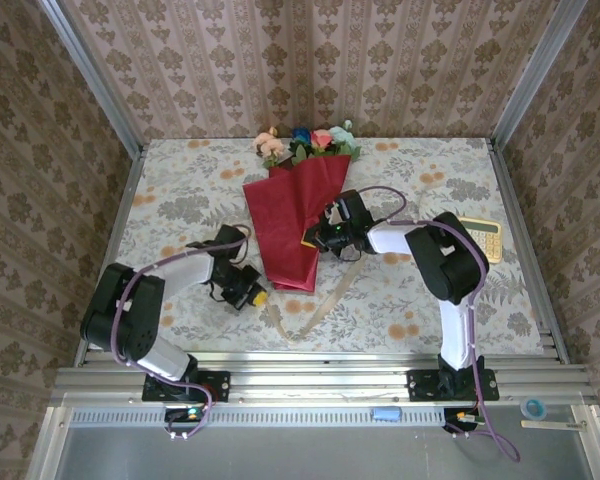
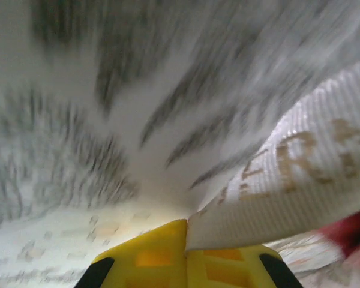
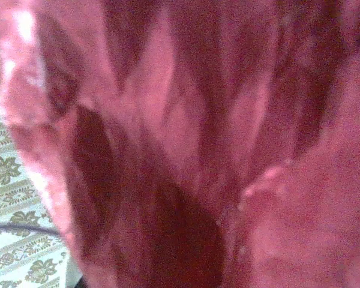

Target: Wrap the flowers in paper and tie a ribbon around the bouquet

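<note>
The bouquet lies mid-table: the dark red paper (image 1: 295, 215) rolled into a cone, with the flowers (image 1: 305, 142) showing pink, blue and teal above its far rim. The cream ribbon (image 1: 325, 300) trails on the cloth from the cone's narrow end towards the front. My left gripper (image 1: 255, 295) sits by that narrow end. In the left wrist view its yellow fingers (image 2: 144, 255) are shut on the ribbon (image 2: 288, 192), pinched at the left gripper (image 2: 187, 225). My right gripper (image 1: 312, 238) is at the cone's right edge, shut on the paper (image 3: 186, 144), which hides its fingers.
A yellow calculator (image 1: 483, 238) lies at the right of the floral tablecloth (image 1: 180, 190). Patterned walls close in the back and both sides. A tape roll (image 1: 533, 408) rests on the front rail.
</note>
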Controlling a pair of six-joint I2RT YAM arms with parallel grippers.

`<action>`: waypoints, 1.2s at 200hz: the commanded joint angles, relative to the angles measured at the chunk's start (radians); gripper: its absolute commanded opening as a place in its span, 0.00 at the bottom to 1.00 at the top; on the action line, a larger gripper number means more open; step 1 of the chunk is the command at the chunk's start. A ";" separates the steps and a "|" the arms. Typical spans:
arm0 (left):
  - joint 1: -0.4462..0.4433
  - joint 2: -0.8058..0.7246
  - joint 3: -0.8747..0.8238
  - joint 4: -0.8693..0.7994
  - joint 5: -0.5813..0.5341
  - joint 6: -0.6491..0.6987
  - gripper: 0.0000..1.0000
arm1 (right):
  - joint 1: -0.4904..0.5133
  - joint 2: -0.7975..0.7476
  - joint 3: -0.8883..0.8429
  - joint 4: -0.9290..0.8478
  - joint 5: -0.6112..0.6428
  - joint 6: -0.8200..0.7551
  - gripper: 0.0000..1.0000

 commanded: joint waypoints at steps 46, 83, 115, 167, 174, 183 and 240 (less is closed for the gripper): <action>0.202 0.176 0.182 0.133 -0.042 0.016 0.00 | -0.016 -0.174 0.008 -0.198 -0.062 -0.050 0.00; 0.252 0.253 0.248 0.245 -0.005 -0.032 0.00 | 0.018 -0.179 -0.004 -0.203 -0.079 -0.039 0.00; 0.291 0.279 0.300 0.277 -0.010 -0.063 0.00 | 0.060 -0.198 -0.064 -0.201 -0.074 -0.036 0.00; 0.285 0.211 0.228 0.269 0.014 -0.095 0.00 | 0.091 -0.161 -0.161 -0.205 -0.012 -0.049 0.00; 0.285 0.185 0.198 0.272 0.011 -0.108 0.00 | 0.091 -0.145 -0.168 -0.204 -0.011 -0.048 0.00; 0.286 0.149 0.160 0.276 0.002 -0.120 0.00 | 0.091 -0.124 -0.168 -0.210 -0.015 -0.047 0.00; 0.289 -0.057 0.142 0.007 -0.101 -0.053 0.36 | 0.090 -0.149 -0.055 -0.559 0.086 -0.163 0.49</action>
